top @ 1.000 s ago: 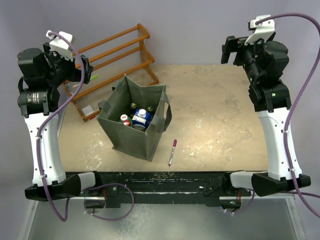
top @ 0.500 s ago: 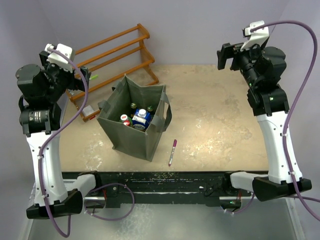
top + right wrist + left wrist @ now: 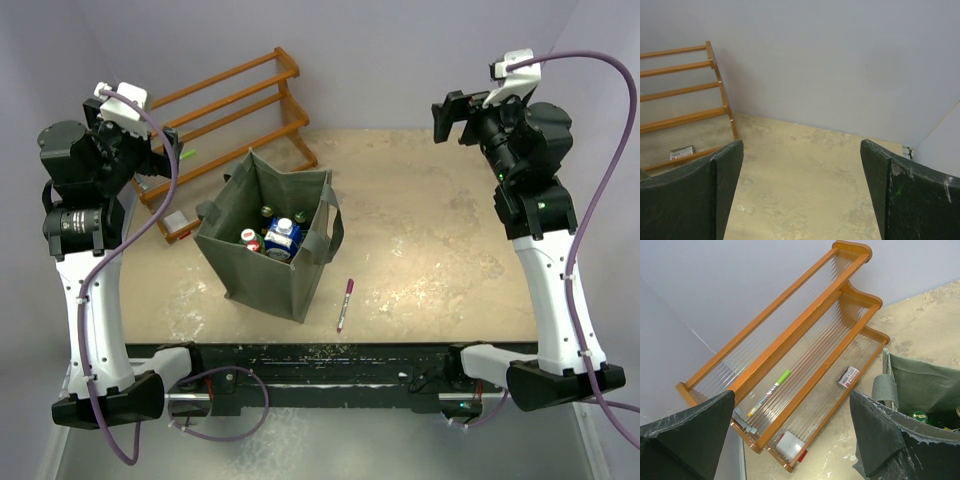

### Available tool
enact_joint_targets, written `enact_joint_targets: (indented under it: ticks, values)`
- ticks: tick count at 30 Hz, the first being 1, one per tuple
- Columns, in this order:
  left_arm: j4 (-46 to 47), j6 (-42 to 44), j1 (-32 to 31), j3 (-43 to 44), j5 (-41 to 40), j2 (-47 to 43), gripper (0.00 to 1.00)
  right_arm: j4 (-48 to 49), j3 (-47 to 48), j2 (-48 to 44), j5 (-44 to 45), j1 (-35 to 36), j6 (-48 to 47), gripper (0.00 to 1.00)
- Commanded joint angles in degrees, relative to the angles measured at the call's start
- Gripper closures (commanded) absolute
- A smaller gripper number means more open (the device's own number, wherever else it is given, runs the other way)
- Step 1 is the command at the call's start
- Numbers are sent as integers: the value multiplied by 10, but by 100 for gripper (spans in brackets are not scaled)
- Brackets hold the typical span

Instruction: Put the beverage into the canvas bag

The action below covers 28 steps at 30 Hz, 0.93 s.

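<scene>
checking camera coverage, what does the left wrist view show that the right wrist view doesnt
Only the left wrist view: the bag with a bottle cap inside, a green pen on the middle shelf of the rack, and a white block on its lowest shelf.
Only the right wrist view: the far right corner of the table.
Both: the rack, the small labelled box on its lowest shelf, some table, and the grey wall.

text: none legible | small white-red packet (image 3: 848, 377) on wooden rack (image 3: 790, 338): print too small
</scene>
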Motion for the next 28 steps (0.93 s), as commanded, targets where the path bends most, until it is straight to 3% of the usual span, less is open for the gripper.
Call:
enact_joint_targets:
  ticks: [1, 28]
  values:
    - [9, -8, 3, 23, 16, -3, 1, 38, -3, -8, -3, -4, 12, 0]
    - [32, -20, 4, -22, 19, -11, 1, 58, -29, -10, -12, -24, 20, 0]
